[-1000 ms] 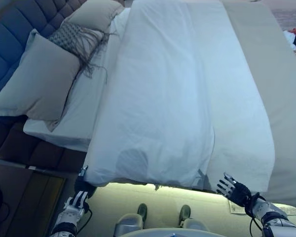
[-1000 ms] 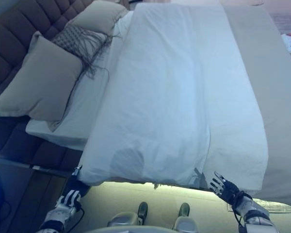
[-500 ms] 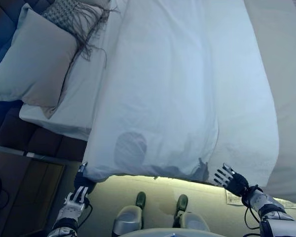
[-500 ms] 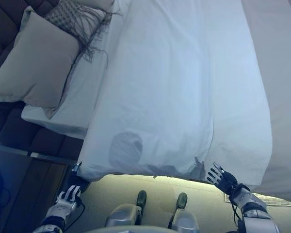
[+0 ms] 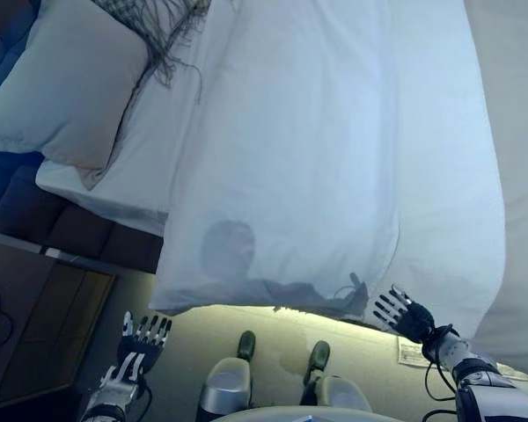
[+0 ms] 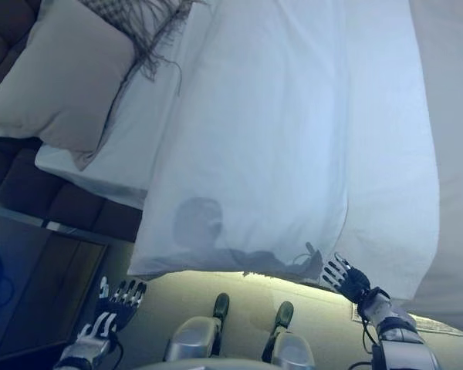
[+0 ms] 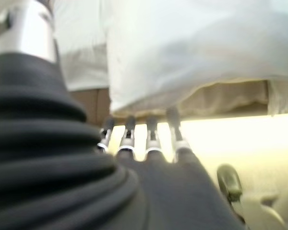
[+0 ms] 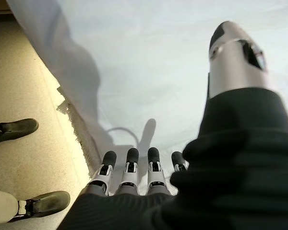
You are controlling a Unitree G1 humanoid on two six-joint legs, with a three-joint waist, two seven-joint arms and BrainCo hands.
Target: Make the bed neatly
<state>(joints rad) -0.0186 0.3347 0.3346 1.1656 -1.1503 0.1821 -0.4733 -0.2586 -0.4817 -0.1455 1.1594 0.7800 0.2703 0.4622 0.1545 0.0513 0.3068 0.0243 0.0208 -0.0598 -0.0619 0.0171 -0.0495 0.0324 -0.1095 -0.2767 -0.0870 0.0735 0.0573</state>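
Left eye view: white duvet (image 5: 308, 158) spread over the bed, left hand below its near edge, right hand over it, left hand (image 5: 141, 338) and right hand (image 5: 400, 314) fingers straight, empty. Next, probably grasp that edge to straighten it.

**Q:** What frames the scene at the head end?

**A:** A dark quilted headboard (image 6: 1, 38) rises at the far left. Below it runs the dark brown side of the bed (image 5: 97, 236).

**Q:** And underfoot?

**A:** A pale beige floor (image 5: 282, 336), washed by a bright yellowish glow (image 8: 48, 103) along the foot of the bed's near edge. To the left lies a dark glossy panel (image 6: 15, 262) edged by a wood-toned strip (image 5: 48, 330); what it belongs to cannot be told. A white printed sheet (image 5: 414, 352) lies on the floor at the right.
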